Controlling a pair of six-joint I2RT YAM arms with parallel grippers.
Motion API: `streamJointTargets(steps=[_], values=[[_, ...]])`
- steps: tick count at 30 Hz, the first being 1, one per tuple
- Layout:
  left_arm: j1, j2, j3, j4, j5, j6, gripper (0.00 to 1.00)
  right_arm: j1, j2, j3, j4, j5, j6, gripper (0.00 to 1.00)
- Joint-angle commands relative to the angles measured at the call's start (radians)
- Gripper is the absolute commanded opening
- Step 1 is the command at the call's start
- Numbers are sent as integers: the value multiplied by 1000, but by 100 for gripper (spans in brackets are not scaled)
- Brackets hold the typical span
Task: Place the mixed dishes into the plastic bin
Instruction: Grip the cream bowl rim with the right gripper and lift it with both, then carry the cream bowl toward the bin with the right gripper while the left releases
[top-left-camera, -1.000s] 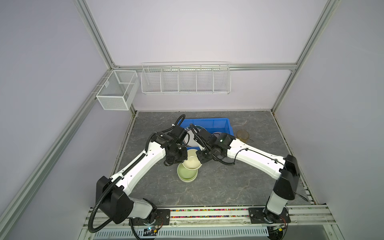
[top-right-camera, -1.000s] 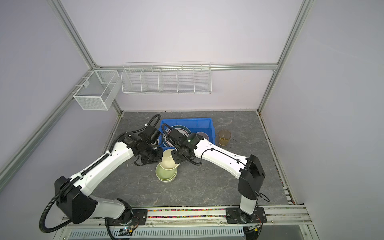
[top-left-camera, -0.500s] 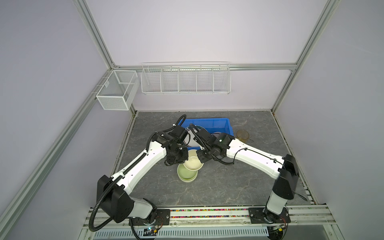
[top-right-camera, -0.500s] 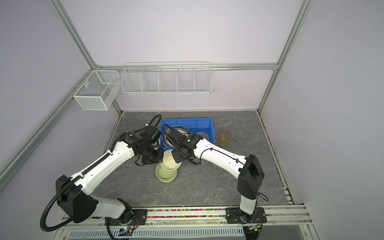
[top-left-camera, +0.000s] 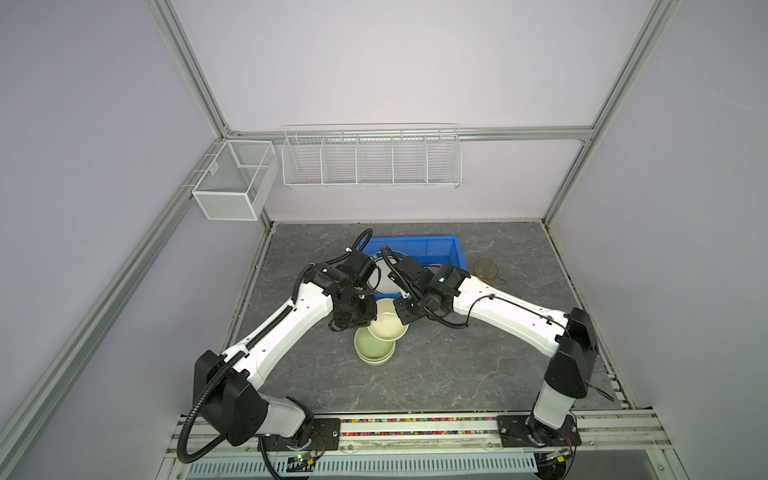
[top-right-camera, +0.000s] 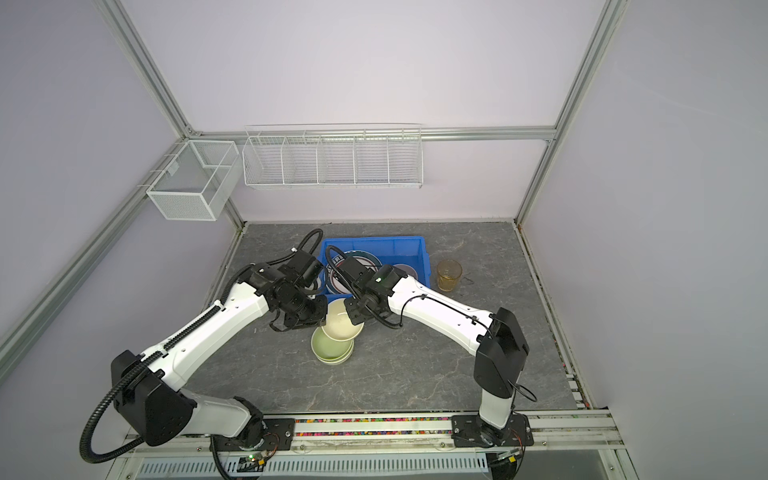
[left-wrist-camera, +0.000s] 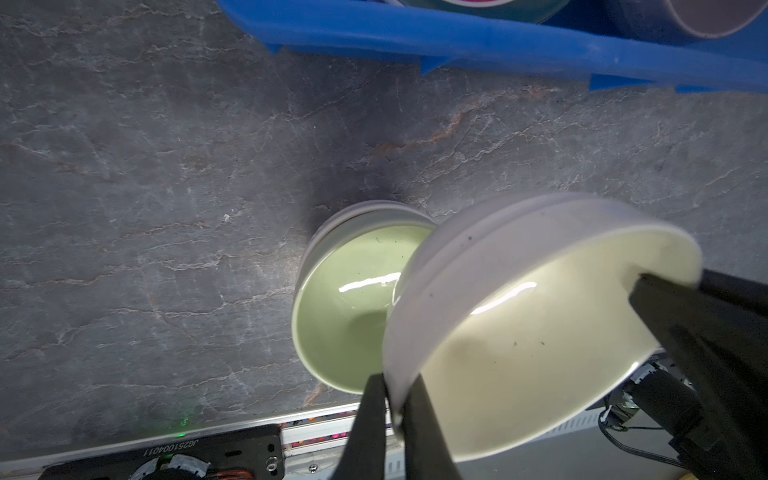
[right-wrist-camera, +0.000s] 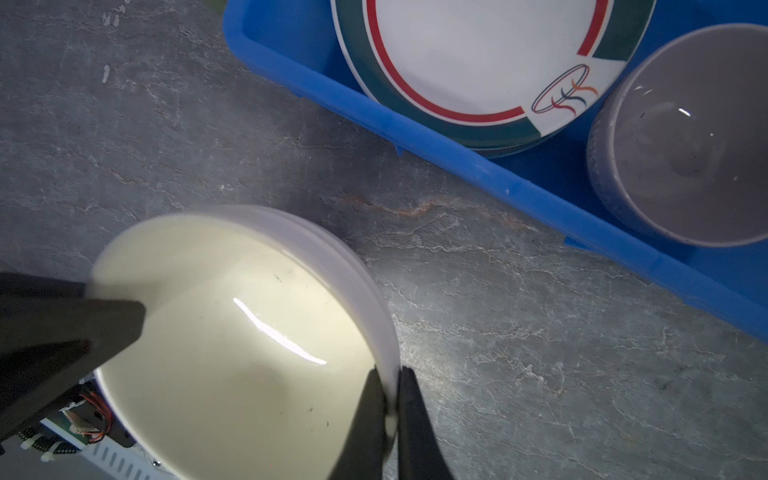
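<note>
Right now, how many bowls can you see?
3. Cream bowl, pinched by left gripper and right gripper; green bowl on the table; lilac bowl in the blue bin. Another may sit nested under the green one.

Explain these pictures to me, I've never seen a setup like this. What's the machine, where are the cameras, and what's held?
Two white robot arms, the left arm and the right arm, stand at the edge of a grey table. Two pictures look down on everything; two come from cameras on the wrists. The left tool and the right tool each pinch the rim of one cream bowl, raised partly over a green bowl on the table. The blue bin behind holds a teal-and-red-rimmed plate and a lilac bowl; an amber cup stands beside it.
</note>
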Motion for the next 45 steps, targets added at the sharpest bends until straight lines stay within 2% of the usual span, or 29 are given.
streamJointTargets(steps=[1,15,20,23,33,39,45], values=[[-1,-29,33,12,-1,14,15,-16,-28,-21,11,-54,3,6],[-1,-39,96,-41,-51,31,64,-80,-97,-25,-10,-87,0,6],[12,-35,134,-74,-73,46,86,-127,-141,-17,-27,-91,-8,6],[30,-40,144,-84,-96,52,94,-166,-158,-6,-67,-86,-19,6],[81,-71,124,-81,-92,74,99,-336,-136,83,-138,-87,-98,6],[92,-79,99,-68,-79,72,99,-429,-43,192,-181,-96,-149,6],[101,-73,102,-69,-81,81,100,-479,43,249,-178,-101,-168,6]])
